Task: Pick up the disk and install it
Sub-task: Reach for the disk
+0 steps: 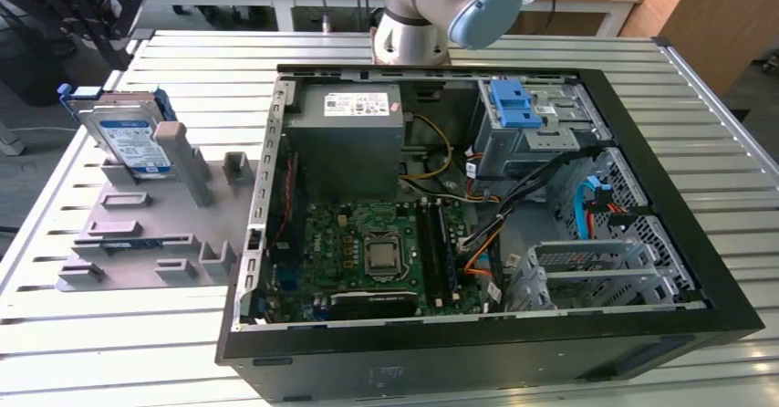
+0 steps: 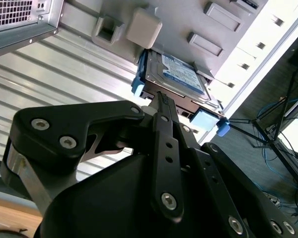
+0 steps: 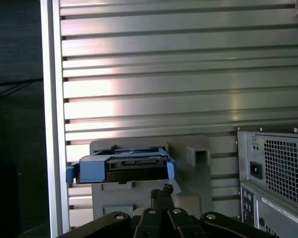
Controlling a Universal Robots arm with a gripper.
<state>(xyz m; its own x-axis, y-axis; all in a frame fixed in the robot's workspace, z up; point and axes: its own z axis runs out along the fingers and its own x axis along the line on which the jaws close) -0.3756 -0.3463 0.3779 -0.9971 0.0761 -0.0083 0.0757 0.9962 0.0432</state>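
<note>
The disk [image 1: 128,138] is a silver hard drive with a white-and-blue label in a blue carrier frame. It stands tilted on edge in a slot of the grey holder [image 1: 159,234], at the exterior view's left, beside the open computer case [image 1: 487,334]. Both wrist views show the disk [image 2: 176,74] [image 3: 121,166] ahead of my gripper [image 2: 161,99] [image 3: 161,191]. The gripper is apart from the disk and shut, its fingertips together with nothing between them.
Inside the case, a metal drive cage with a blue latch [image 1: 517,106] sits at the back right, by the power supply [image 1: 347,133], motherboard [image 1: 378,252] and loose cables. The case's rear panel [image 3: 273,173] stands beside the holder. The slatted metal table [image 1: 73,334] ends close to the left of the disk.
</note>
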